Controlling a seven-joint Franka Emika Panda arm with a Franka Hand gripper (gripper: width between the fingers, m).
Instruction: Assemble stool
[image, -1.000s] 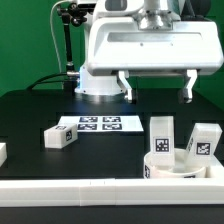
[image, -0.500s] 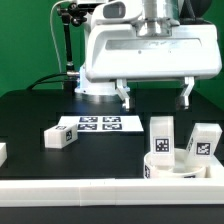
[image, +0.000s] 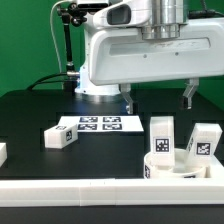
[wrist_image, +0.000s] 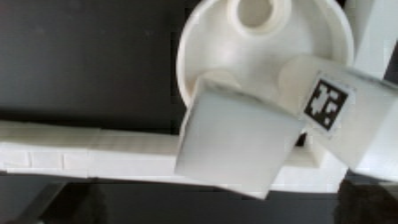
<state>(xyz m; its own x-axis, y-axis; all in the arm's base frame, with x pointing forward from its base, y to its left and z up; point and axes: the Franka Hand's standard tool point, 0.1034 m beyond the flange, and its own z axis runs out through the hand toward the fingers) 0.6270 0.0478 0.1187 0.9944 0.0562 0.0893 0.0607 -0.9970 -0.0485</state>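
Stock on view, for your check:

- Gripper (image: 157, 96): raised over the near half of the black table (image: 30, 110). Its fingers (image: 125, 98) are spread wide and grasp nothing.
- Seat (image: 172, 169): round white disc at the near edge, on the exterior view's right, close against the border rail (image: 80, 190). The wrist view shows a hole in its face.
- Upright leg (image: 162, 133): stands in the seat, at its near left, tag facing the camera.
- Tilted leg (image: 203, 140): just beside the upright one, leaning.
- Lying leg (image: 58, 137): flat on the table, just beside the marker board (image: 98, 124), well apart from the seat.
- Cut-off white piece (image: 3, 152): at the exterior view's left edge, kind unclear
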